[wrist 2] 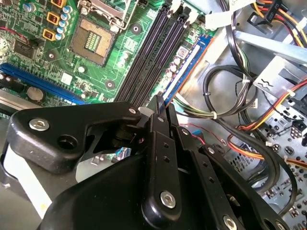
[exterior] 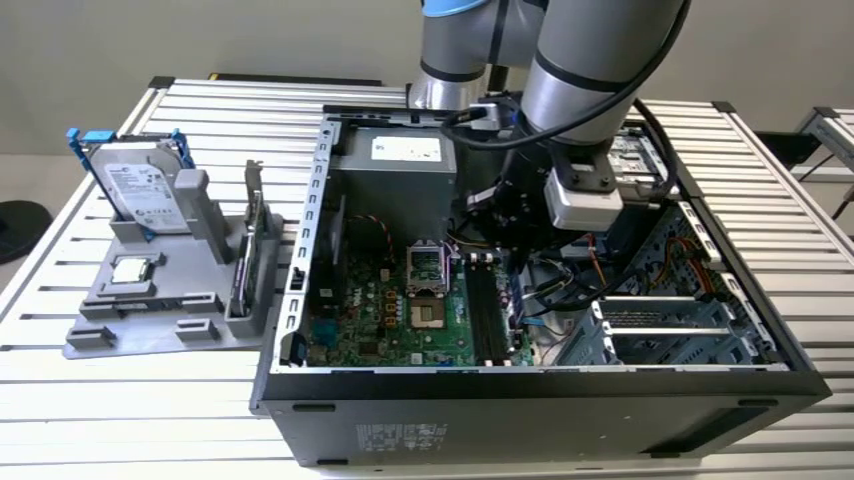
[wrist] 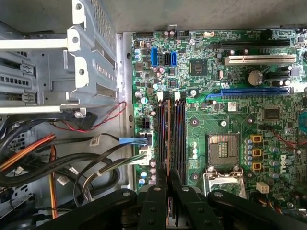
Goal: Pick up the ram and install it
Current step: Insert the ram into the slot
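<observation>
While the claw (wrist: 168,179) hangs pinched on what looks like the ram (wrist: 168,139), edge-on, its length runs along the motherboard slots (wrist: 178,134) directly below.

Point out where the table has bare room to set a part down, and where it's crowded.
Bare slatted table lies in front of the grey holder, to the exterior view's left of the computer case. Inside the case it is crowded: the arm hangs over the motherboard, cables bundled beside it.
</observation>
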Motion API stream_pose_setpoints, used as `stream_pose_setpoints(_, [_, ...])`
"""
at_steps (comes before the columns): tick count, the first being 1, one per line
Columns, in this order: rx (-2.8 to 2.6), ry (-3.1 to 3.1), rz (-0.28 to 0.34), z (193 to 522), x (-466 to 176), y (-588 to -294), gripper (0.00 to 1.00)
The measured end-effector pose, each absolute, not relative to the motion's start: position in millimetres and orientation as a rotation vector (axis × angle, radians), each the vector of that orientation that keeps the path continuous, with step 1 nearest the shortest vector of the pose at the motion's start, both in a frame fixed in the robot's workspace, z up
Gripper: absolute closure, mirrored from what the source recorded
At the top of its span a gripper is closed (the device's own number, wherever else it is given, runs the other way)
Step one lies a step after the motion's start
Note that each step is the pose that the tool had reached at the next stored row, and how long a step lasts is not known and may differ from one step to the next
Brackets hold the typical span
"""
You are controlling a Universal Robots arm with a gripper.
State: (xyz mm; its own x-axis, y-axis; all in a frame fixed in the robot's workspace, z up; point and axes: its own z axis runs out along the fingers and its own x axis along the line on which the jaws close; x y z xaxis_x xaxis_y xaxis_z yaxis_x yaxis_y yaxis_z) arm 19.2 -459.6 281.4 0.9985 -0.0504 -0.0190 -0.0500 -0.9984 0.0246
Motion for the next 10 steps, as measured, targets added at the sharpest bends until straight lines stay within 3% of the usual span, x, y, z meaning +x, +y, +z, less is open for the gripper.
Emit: stream_pose_setpoints(10, [3.116, -0.078, -0.031, 276.2, 19.3, -459.6, 1.0])
